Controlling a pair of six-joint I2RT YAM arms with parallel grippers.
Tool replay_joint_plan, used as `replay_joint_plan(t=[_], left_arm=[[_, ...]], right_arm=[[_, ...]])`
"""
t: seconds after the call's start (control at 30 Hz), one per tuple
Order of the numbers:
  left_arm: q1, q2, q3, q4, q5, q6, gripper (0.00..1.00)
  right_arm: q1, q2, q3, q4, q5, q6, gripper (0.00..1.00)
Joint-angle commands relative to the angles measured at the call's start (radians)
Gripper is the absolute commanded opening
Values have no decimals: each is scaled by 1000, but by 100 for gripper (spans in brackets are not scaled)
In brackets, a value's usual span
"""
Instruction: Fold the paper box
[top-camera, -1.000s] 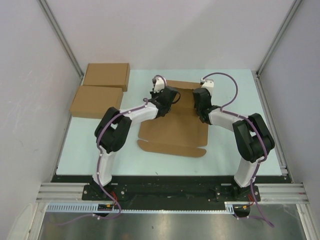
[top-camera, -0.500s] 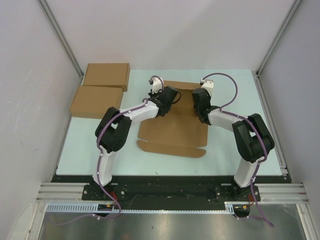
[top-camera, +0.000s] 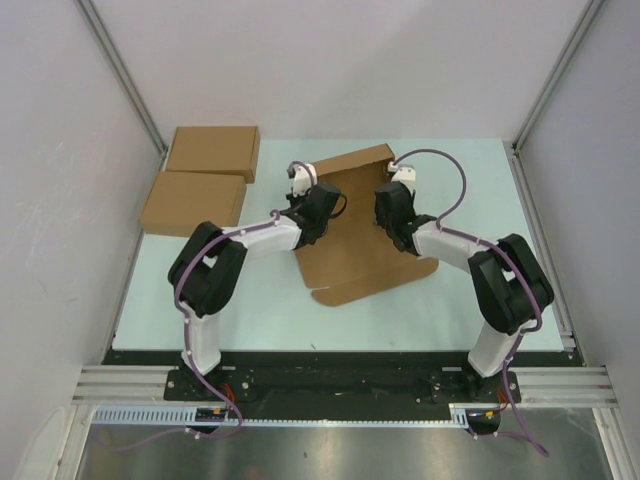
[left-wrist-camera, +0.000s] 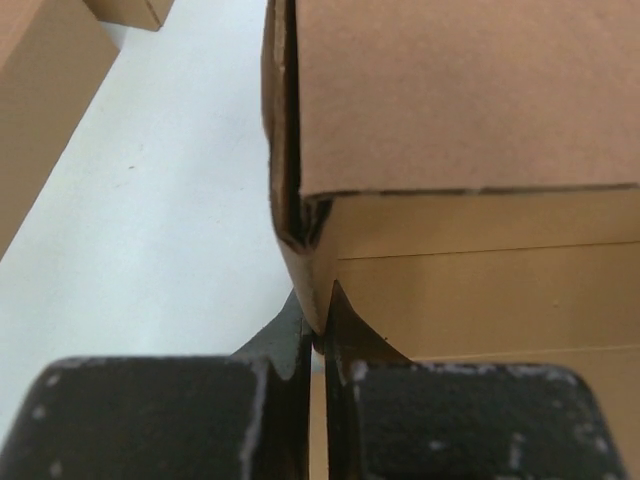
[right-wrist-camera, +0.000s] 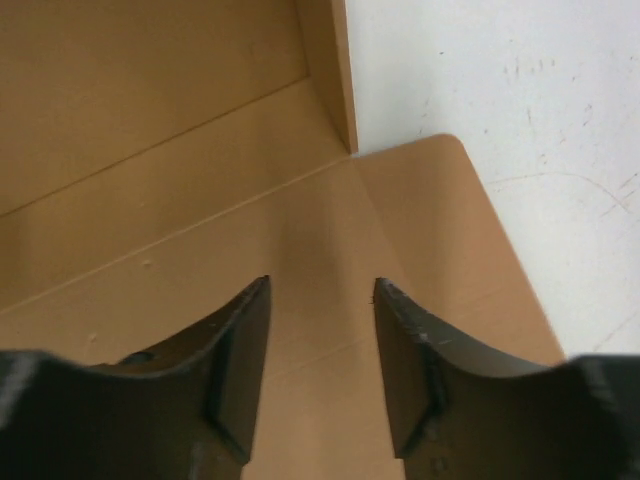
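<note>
The paper box (top-camera: 355, 255) is plain brown cardboard, matte and faintly fibrous. It is a die-cut sheet lying mostly flat, with straight score lines and a rounded tab at its near end. Its far panel is folded up from the crease.

The left claw (top-camera: 318, 205) is squeezed fully together. In its wrist view the black, scuffed fingers (left-wrist-camera: 180, 420) meet on a thin cardboard edge at the box's left corner. A doubled side wall rises straight ahead of the tips, with a dark, slightly crushed seam just above the pinch. The big flat panel spreads ahead and to the right of this claw.

The right claw (right-wrist-camera: 320, 290) has its fingers apart and holds nothing. Smooth cardboard lies directly under and ahead of it, crossed by slanting creases. A short upright wall ends at a corner just ahead of the tips. To the right of the fingers a rounded flap reaches out onto the table (right-wrist-camera: 520, 100), a pale mint surface marked with fine scratches.

From above, the two claws sit on opposite sides of the sheet, apart from each other, with the raised panel between them.

Two made-up flat boxes of the same brown card lie well to the left of the left claw. The nearer box (top-camera: 193, 203) and the farther box (top-camera: 212, 152) sit close together by the white wall panel (top-camera: 60, 150).
</note>
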Motion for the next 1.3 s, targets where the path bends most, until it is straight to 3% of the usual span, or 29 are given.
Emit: replay_joint_plan(t=[0.0, 0.33, 0.47, 0.53, 0.7, 0.77, 0.83, 0.97, 1.27], left_arm=[[17, -83, -132, -18, 37, 40, 1], [17, -134, -266, 177, 32, 152, 0], [17, -134, -274, 202, 29, 178, 0], [17, -132, -277, 217, 32, 198, 0], [17, -132, -291, 280, 60, 273, 0], [17, -132, -297, 303, 77, 299, 0], [17, -129, -294, 324, 100, 331, 0], [17, -114, -263, 321, 144, 402, 0], [17, -100, -249, 324, 175, 459, 0]], right_arm=[[34, -121, -27, -18, -2, 8, 54], [52, -393, -123, -33, -6, -41, 63], [43, -525, -126, -19, -115, -37, 68], [-35, -551, -121, -15, -226, 23, 72], [-346, -452, -119, 88, -675, 273, 84], [-390, -363, -118, 201, -840, 319, 87], [-426, -304, -118, 292, -958, 385, 98], [-436, -197, -84, 441, -1037, 435, 100], [-428, -94, 2, 441, -1059, 425, 100]])
